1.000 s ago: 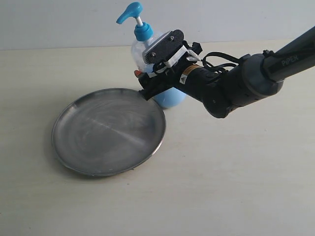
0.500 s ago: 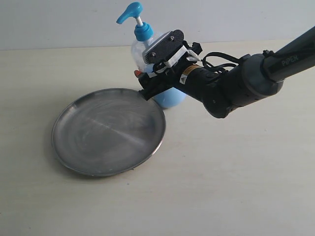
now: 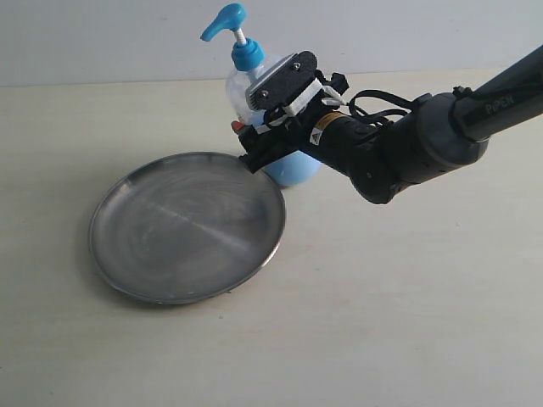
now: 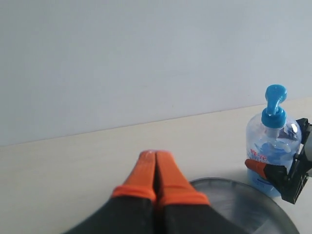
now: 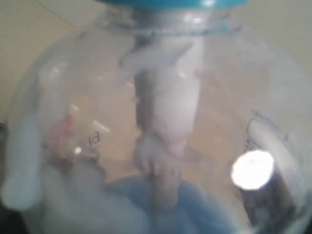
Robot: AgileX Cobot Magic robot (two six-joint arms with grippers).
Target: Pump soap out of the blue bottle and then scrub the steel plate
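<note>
Blue bottle fills right wrist view (pump head visible only elsewhere).

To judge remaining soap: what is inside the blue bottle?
Light-blue soap lies in the bottom of the blue bottle, and a white pump tube reaches into it. The right gripper covers its middle in the exterior view.

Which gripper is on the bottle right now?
The right gripper, fingers around the blue bottle. The left gripper is shut on nothing, apart from it.
</note>
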